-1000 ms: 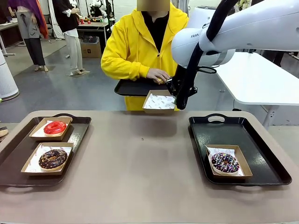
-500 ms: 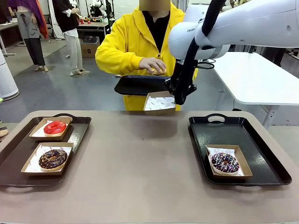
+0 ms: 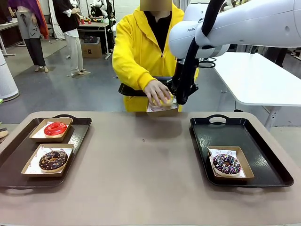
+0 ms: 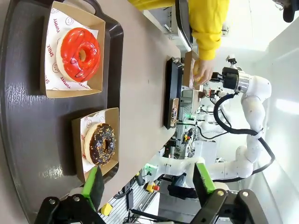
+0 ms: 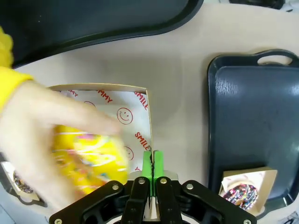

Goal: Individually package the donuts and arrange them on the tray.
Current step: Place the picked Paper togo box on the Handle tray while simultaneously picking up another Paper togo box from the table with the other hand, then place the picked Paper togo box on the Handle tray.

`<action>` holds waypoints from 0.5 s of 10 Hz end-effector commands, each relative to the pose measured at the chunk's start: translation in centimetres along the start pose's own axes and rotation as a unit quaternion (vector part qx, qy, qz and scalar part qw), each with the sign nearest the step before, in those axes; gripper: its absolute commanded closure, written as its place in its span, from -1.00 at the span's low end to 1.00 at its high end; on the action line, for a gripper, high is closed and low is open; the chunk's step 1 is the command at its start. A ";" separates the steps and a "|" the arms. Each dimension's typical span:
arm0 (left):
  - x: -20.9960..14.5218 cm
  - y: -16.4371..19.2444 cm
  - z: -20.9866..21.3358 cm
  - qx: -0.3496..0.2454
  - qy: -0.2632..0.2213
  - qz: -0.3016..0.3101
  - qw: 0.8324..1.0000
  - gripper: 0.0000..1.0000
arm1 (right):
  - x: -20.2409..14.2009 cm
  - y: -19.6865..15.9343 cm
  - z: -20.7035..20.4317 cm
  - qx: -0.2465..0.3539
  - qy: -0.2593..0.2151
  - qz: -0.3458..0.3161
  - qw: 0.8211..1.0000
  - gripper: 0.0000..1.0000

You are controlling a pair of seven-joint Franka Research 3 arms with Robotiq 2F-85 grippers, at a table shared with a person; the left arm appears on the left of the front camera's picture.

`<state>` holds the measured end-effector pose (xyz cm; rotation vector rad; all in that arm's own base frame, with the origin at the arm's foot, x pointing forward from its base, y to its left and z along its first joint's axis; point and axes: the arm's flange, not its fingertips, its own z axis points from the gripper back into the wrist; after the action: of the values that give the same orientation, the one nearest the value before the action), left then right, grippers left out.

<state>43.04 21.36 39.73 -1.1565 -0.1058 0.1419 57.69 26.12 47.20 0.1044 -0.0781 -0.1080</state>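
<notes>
Front view, near to far. At 4 o'clock a black tray point(image 3: 263, 155) carries one cardboard box point(image 3: 241, 170) with the sprinkled dark donut point(image 3: 226, 163). At 8 o'clock a second black tray point(image 3: 14, 160) carries two boxes: the chocolate donut point(image 3: 52, 160) in the nearer one, the red donut point(image 3: 55, 128) in the farther one. Count: three donuts boxed on trays, two trays on the table point(image 3: 141, 179).

Left gripper point(image 4: 147, 182), left wrist view: green pads spread wide apart, nothing between them. The chocolate donut point(image 4: 99, 143) and red donut point(image 4: 79, 47) lie just ahead of it on their tray.

Right arm comes in from 2 o'clock, reaching over the far table edge at 12 o'clock, wrist pointing down. Right gripper point(image 5: 152, 165): pads pressed together on the right wall of a fourth box point(image 5: 119, 112), pinching it and holding it off the table.

The person's hand point(image 3: 157, 92), palm down, rests in that box on the yellow donut point(image 5: 91, 161); it is motion-blurred in the right wrist view. Whether the donut sits on the paper yet: cannot tell.

Beyond, the person holds a third black tray point(image 3: 136, 89).
</notes>
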 end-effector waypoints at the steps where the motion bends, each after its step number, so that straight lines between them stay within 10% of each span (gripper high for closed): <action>1: -0.3 -0.2 0.2 0.005 0.002 -0.003 1.000 -1.00 | -0.5 -0.1 -0.1 0.008 -0.004 -0.011 1.000 1.00; 5: -0.3 -0.2 0.2 0.005 0.002 -0.003 1.000 -1.00 | -0.5 -0.1 -0.1 0.008 -0.004 -0.011 1.000 1.00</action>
<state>43.08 21.29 39.73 -1.1566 -0.1049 0.1406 57.68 26.12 47.20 0.1056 -0.0774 -0.1101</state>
